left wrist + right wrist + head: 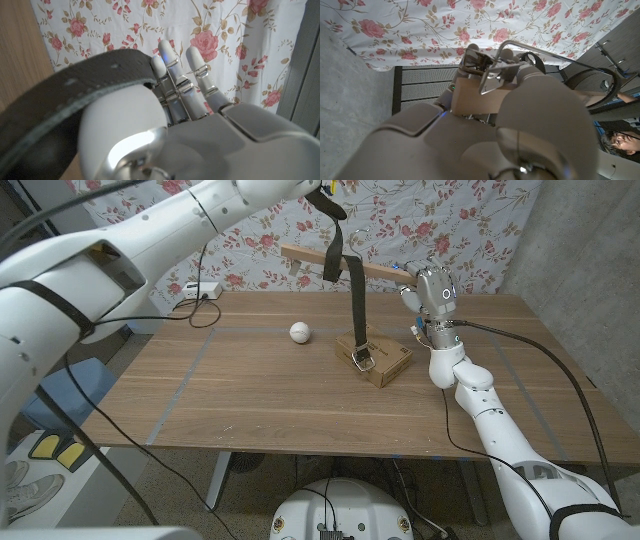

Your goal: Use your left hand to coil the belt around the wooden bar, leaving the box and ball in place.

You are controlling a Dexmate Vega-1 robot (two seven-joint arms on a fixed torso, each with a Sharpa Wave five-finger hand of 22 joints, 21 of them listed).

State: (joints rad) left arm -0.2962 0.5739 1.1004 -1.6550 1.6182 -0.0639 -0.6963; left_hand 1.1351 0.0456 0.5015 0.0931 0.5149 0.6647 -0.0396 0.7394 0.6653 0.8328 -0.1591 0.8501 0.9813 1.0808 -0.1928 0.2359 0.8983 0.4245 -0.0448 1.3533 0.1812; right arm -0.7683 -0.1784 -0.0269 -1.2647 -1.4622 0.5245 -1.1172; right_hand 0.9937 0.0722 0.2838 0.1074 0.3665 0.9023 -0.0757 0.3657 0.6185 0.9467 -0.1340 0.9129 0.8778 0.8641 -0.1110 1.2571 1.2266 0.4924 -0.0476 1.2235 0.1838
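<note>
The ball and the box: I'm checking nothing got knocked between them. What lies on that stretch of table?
In the head view, only bare wood lies between the ball and the box on the table.

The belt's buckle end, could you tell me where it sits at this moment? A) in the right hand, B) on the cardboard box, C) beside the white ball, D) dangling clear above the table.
B: in the head view the belt hangs from the wooden bar and its buckle end lies on the box, apart from the ball.
</note>
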